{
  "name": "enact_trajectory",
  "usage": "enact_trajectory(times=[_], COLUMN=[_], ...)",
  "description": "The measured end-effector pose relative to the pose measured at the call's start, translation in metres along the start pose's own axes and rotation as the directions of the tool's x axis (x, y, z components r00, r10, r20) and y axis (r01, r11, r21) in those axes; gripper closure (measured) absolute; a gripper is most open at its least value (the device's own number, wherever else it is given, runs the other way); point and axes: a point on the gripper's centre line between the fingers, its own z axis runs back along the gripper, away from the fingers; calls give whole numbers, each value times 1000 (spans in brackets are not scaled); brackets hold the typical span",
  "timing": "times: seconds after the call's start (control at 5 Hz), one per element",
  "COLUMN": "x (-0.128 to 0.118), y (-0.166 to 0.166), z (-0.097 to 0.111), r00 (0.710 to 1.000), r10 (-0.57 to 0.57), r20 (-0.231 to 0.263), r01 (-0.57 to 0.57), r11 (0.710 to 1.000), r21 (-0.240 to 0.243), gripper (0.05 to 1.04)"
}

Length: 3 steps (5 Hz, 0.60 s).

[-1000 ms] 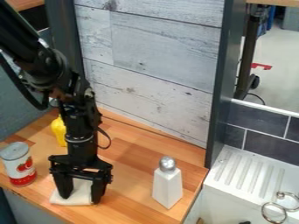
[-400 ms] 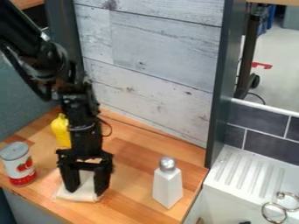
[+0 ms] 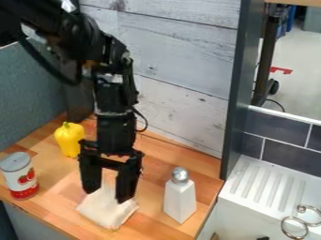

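The black gripper (image 3: 107, 196) hangs low over the wooden counter, left of the white shaker, its two fingers spread apart. A cream-white cloth (image 3: 108, 213) lies crumpled beneath and between the fingertips, and part of it shows in the gap between them. The fingertips are at the cloth and seem to touch it. They cover some of its upper part.
On the counter (image 3: 65, 186), a red and white can (image 3: 19, 176) stands at the left edge and a yellow pepper-shaped object (image 3: 69, 139) behind it. A white shaker with a silver top (image 3: 180, 197) stands right of the gripper. A white sink (image 3: 257, 187) adjoins at the right.
The gripper has moved right, and the cloth has shifted right with it and turned. The yellow object, at first mostly hidden behind the arm, now shows fully.
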Motion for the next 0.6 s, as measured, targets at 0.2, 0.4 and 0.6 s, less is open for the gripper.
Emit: enact_trajectory(times=[0.2, 0.4, 0.6], x=[-13, -34, -43], y=[-10, -15, -18], z=[25, 42, 43], r00=[999, 997, 996], r10=[-31, -28, -39], r20=[36, 74, 82], r01=[29, 22, 32], r11=[998, 997, 996], r21=[61, 78, 84], gripper=[83, 83, 83])
